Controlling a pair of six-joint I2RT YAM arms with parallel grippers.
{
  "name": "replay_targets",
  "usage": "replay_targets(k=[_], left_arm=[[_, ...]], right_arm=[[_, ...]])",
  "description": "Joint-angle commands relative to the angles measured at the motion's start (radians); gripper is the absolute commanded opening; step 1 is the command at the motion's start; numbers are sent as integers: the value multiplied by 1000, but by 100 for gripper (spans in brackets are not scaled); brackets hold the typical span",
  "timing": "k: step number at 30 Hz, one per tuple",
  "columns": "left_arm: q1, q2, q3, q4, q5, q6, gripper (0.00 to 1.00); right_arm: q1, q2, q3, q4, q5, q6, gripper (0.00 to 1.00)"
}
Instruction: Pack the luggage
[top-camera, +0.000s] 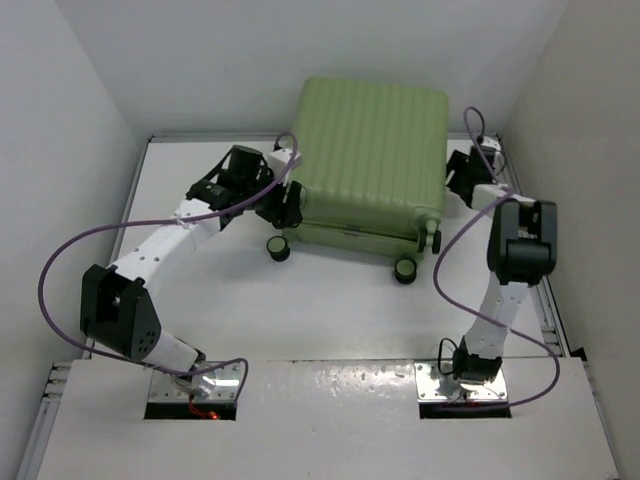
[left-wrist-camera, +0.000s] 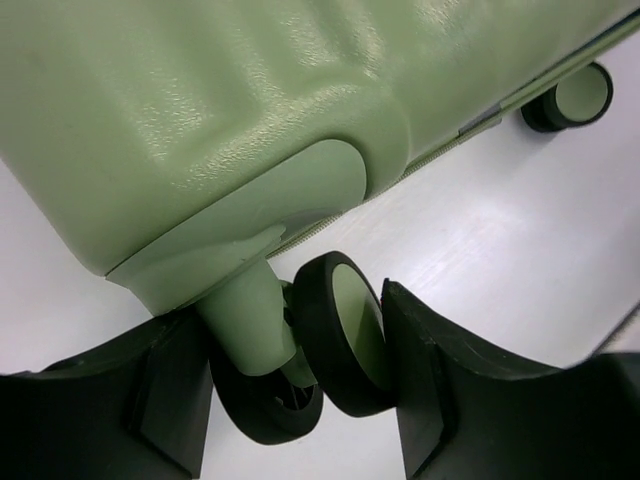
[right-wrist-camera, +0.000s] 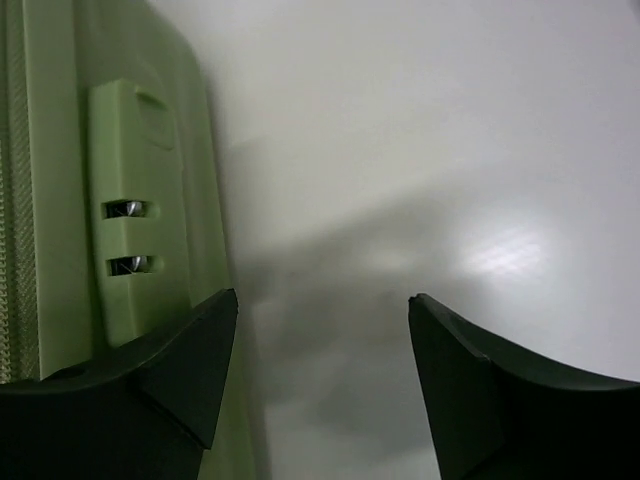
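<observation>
Top external: green luggage (top-camera: 370, 160) shut, flat on worktop (top-camera: 300, 310). Left claw (left-wrist-camera: 297, 320) wide around a black wheel (left-wrist-camera: 340, 340); right claw (right-wrist-camera: 322, 310) wide, empty.

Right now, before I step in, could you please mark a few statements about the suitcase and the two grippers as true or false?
1. The luggage lies closed on the table. True.
2. The jaws of the right gripper clamp the luggage's shell. False: they stand open next to its side, with nothing between them.
3. A wheel of the luggage sits between the jaws of the left gripper. True.
4. The luggage stands upright on its wheels. False: it lies flat, its wheels pointing sideways towards the arms' bases.
</observation>
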Motion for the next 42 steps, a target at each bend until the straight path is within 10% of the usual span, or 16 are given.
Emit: replay_targets(k=[1,3,15,21,24,42], left_arm=[[-217,69,2,169,562,-8,25],[-217,59,-11,218,490,-70,42],[-201,-59,-130,302,198,-186,65],[-180,-108,-120,281,137,-143,84],[-180,-143,-120,270,92,-132,100],[134,-274,-91,212,-137,-114,100]], right_arm=[[57,-405,-25,176,-701,-50,74],[36,-505,-48,72,-749,-88,78],[-26,-911,-86,-734,-701,-327,100],[22,-961,-131,-1003,-396,-450,100],[9,-942,-119,-1060,-292,-509,100],[113,-853,-307,-971,-34,-564,100]])
